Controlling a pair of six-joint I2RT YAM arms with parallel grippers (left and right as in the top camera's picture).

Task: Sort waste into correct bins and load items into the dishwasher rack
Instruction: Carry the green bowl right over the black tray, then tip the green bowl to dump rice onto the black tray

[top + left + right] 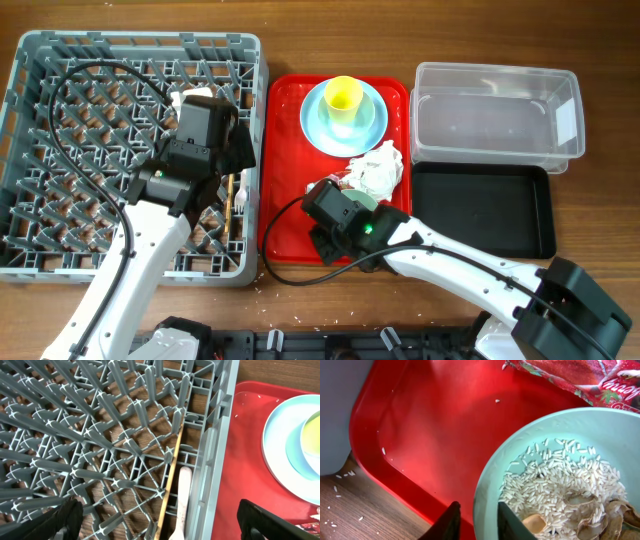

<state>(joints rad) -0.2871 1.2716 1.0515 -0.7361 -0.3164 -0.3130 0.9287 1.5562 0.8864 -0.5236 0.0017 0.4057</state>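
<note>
left gripper (160, 512): released, fingers spread wide, hanging over the right-hand edge of the rack.
rack (100, 435): directly beneath the left gripper; its right wall passes under the gap, nearer the right finger.
chopsticks (170, 477): lying in the rack under the middle of the left gripper's gap, running along the wall. I cannot tell how many there are.
fork (183, 500): its white handle lies just right of the chopsticks, between them and the rack wall; the tines are out of view.
right gripper (479, 517): fingers close together, straddling the bowl's rim, one inside and one outside. I cannot tell whether they pinch it.
bowl (520, 445): at the right gripper's tips, spreading ahead and to the right of them, on the red tray (420, 435).
rice (555, 485): in the bowl just past the inner finger, with beige scraps (600, 522) further right. Stray grains lie on the table (350, 510), left of the outer finger.
wrapper (580, 375): ahead of the right gripper, beyond the bowl's far rim.
napkin (378, 165): just beyond the right gripper, between it and the plate.
plate (345, 125): at the tray's far end, right of the left gripper, with the cup (343, 95) upright on it.
black tray (480, 212): right of the right gripper, off the red tray.
tub (497, 110): just beyond the black tray.
</note>
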